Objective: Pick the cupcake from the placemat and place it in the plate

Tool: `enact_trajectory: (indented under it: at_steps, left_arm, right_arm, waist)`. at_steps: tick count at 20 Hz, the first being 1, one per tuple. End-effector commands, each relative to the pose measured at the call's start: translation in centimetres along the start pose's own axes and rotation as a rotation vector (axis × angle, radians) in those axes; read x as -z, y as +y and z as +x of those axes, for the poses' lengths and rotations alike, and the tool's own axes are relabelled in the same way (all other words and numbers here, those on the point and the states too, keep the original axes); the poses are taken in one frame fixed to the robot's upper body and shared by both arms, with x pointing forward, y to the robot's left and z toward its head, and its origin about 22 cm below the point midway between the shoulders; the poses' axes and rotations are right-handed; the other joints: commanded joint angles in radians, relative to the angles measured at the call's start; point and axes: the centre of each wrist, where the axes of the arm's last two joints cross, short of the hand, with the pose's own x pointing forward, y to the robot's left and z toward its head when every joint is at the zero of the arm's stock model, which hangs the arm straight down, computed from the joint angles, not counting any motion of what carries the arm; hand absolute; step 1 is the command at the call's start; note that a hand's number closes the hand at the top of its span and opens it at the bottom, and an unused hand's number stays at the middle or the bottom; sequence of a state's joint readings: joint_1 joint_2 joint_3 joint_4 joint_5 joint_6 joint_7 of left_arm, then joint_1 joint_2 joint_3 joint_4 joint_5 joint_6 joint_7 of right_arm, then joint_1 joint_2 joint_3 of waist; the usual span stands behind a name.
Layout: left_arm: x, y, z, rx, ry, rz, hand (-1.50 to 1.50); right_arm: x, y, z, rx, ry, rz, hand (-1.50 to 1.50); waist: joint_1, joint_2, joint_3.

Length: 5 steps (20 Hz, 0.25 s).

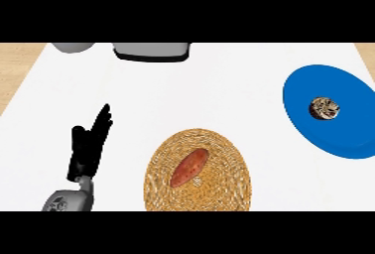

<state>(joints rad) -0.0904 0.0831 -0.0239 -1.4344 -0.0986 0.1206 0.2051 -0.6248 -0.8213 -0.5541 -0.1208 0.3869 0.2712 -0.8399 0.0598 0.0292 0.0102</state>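
Cupcake (325, 108) resting on blue plate (344, 139), right of frame. Sweet potato (190, 167) lying on woven placemat (223, 193), lower centre. Left hand (89, 144) at left, fingers straight, holding nothing.

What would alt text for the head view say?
A cupcake sits on a blue plate at right. A reddish sweet potato lies on a round woven placemat; the open left hand rests at left.

Bright, even light on the white counter (219, 84); scarcely any shadows; no glare; soft overall blur.
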Motion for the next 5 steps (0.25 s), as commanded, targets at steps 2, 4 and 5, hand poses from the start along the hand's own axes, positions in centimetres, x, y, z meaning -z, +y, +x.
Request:
enact_trajectory:
  at_steps: [2, 4, 5]
  left_arm:
    - [0.0, -0.8, -0.2, 0.001, -0.008, 0.007, 0.0]
    - [0.5, 0.0, 0.3, -0.016, -0.002, 0.001, 0.0]
    - [0.1, -0.3, 0.1, 0.003, -0.016, -0.013, 0.0]
  right_arm:
    - [-0.9, -0.4, -0.6, -0.017, 0.003, -0.006, -1.5]
    - [-0.6, 0.3, -0.6, -0.019, -0.002, -0.029, -1.5]
    - [-1.1, -0.4, -0.7, -0.05, 0.019, -0.039, -1.5]
  waist:
    - [0.003, 0.004, 0.001]
    - [0.002, 0.002, 0.001]
    - [0.01, 0.006, 0.002]
